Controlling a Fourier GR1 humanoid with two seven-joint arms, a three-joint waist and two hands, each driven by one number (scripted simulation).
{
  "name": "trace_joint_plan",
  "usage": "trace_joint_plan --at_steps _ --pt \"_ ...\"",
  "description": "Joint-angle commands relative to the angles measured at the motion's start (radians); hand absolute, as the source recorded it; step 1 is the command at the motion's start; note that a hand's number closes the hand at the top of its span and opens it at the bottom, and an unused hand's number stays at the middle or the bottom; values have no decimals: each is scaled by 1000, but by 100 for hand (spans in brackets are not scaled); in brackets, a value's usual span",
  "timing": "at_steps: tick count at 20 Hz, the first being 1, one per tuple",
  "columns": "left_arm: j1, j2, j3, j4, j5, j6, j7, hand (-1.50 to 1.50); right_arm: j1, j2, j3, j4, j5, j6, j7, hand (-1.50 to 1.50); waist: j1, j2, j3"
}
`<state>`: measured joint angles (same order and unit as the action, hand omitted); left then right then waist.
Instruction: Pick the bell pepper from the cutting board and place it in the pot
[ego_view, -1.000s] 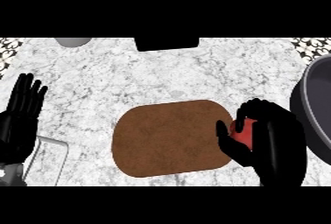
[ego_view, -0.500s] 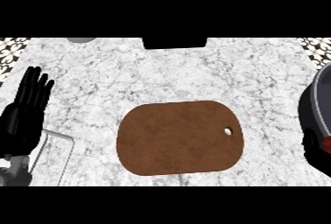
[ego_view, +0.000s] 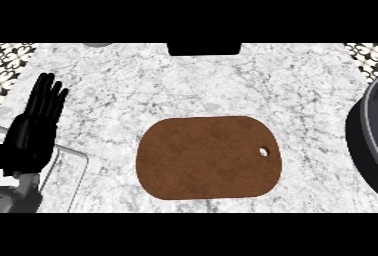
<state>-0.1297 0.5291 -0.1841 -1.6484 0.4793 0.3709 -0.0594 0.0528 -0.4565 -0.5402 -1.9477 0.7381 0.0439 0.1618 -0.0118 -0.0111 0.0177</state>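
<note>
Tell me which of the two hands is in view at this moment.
Only the left hand, resting open with fingers up at the view's left edge beside the cutting board. The right hand shows nowhere.

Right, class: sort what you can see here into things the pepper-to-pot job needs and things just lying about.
Job: cutting board, bare; pot, partly in view at the right edge.
Lying about: left hand, open and resting; counter; dark object at the far edge.

A brown cutting board with a small hole near its right edge lies on the marbled counter. The left hand rests open at the left edge, fingers up. The dark pot shows at the right edge.
</note>
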Motion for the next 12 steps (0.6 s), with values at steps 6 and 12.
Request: trace_joint_plan --at_steps 6,12 --pt "-146 -50 13 138 -24 -19 -16 0 -75 -108 -97 485 -43 -136 -342 150 5 17 -16" --pt "-168 -52 -11 118 -36 -4 16 0 -227 -205 -95 847 -28 -197 -464 150 16 19 -16"
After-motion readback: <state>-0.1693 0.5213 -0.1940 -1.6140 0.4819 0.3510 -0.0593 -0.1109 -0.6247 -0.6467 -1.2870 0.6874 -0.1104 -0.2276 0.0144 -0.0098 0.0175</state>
